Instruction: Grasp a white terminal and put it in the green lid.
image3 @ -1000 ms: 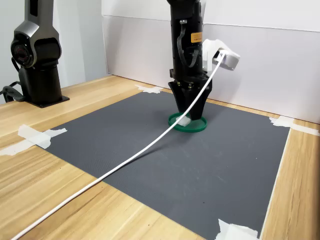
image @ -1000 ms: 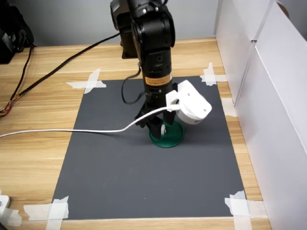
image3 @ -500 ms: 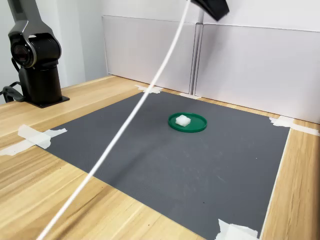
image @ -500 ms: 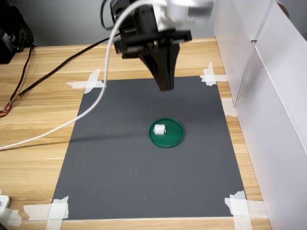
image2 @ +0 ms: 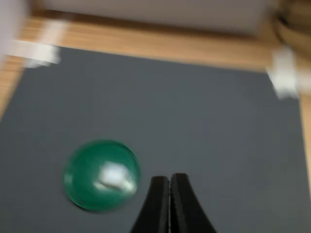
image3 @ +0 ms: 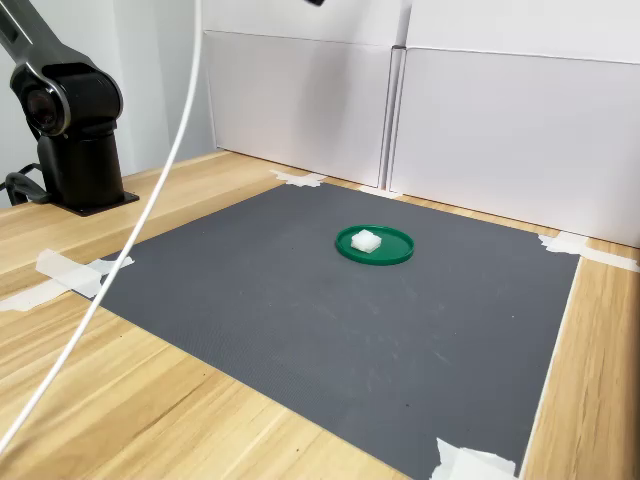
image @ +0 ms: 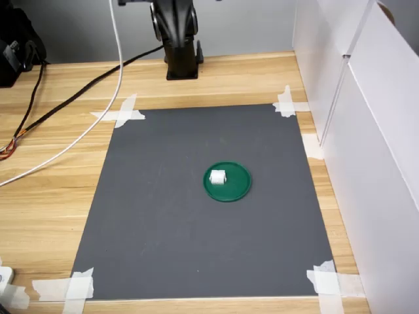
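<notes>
The white terminal (image: 217,176) lies inside the green lid (image: 237,187) near the middle of the dark grey mat, seen in both exterior views: terminal (image3: 366,239), lid (image3: 392,251). The blurred wrist view shows the lid (image2: 80,182) with the pale terminal (image2: 112,175) in it. My gripper (image2: 169,180) hangs high above the mat beside the lid, its two black fingers pressed together and holding nothing. In the second exterior view the gripper is out of the picture.
The arm's base (image: 178,39) stands on the wooden table behind the mat (image: 163,216). A white cable (image3: 150,215) hangs down across the second exterior view's left. White panels (image: 366,131) wall the first exterior view's right. Tape strips (image: 119,112) hold the mat's corners.
The arm has lifted away from the lid, leaving the terminal lying in it, and has risen to the top of the first exterior view. The white cable swung up and aside with it.
</notes>
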Robot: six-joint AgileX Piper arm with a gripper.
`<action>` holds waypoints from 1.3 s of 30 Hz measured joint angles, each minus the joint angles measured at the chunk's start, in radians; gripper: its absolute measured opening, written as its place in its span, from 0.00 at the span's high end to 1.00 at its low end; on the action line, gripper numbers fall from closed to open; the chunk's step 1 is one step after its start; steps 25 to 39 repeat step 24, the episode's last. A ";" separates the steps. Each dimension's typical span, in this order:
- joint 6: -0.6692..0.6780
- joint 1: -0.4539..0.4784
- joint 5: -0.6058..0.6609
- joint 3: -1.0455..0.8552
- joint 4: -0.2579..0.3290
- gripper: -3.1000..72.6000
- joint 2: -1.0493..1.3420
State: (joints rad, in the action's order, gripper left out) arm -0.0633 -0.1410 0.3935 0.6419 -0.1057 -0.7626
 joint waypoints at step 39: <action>-0.002 0.157 0.035 -0.547 0.023 0.99 0.692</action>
